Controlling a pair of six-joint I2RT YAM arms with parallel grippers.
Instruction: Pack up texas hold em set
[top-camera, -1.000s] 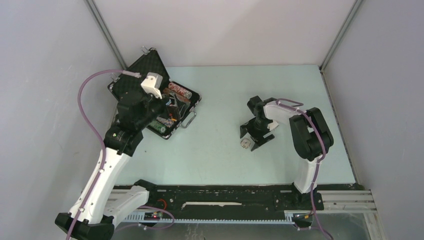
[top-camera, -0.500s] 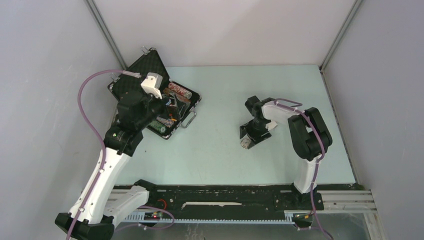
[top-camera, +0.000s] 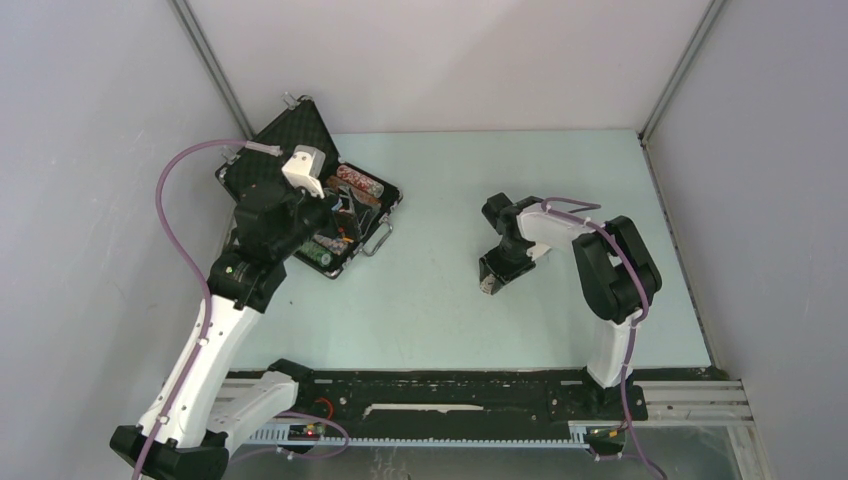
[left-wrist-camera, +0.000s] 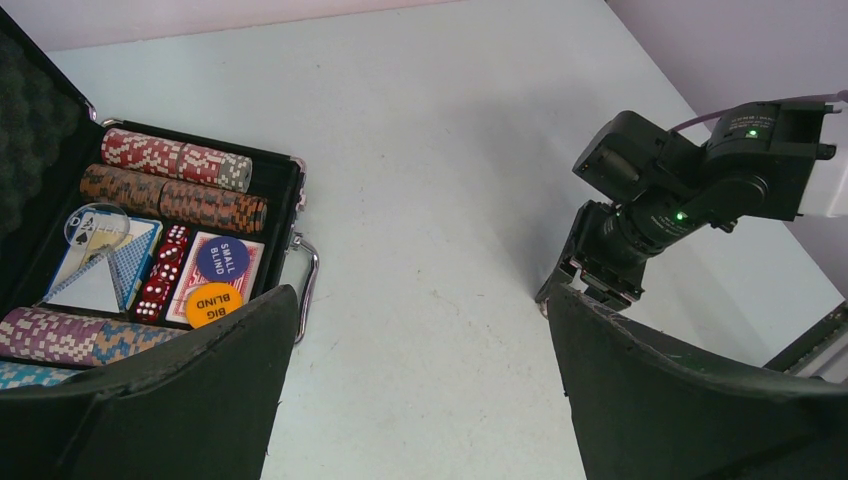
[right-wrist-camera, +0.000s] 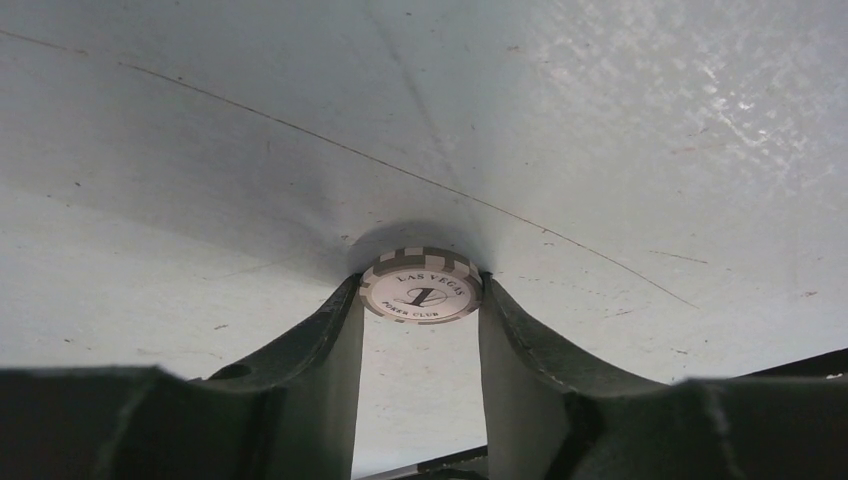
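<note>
The black case (top-camera: 289, 141) of the texas hold em set lies open at the back left. In it are rows of poker chips (left-wrist-camera: 175, 160), card decks (left-wrist-camera: 107, 270), red dice (left-wrist-camera: 165, 270), a blue button (left-wrist-camera: 222, 257) and an orange button (left-wrist-camera: 213, 298). My left gripper (left-wrist-camera: 420, 300) hangs open over the case's near edge, with only bare table between its fingers. Mid-table, my right gripper (right-wrist-camera: 420, 285) is down at the surface. Its two fingertips press on either side of a single white and grey poker chip (right-wrist-camera: 421, 287), also seen as a pale spot, the chip (top-camera: 489, 287).
The case's silver handle (left-wrist-camera: 308, 290) sticks out toward the middle of the table. Grey walls stand on three sides, with a corner post (top-camera: 680, 70) at the back right. The right arm (left-wrist-camera: 690, 190) shows beyond the left gripper's right finger.
The right gripper's fingers have drawn together from wide open onto the chip, and its wrist has shifted slightly left. The left arm has not moved.
</note>
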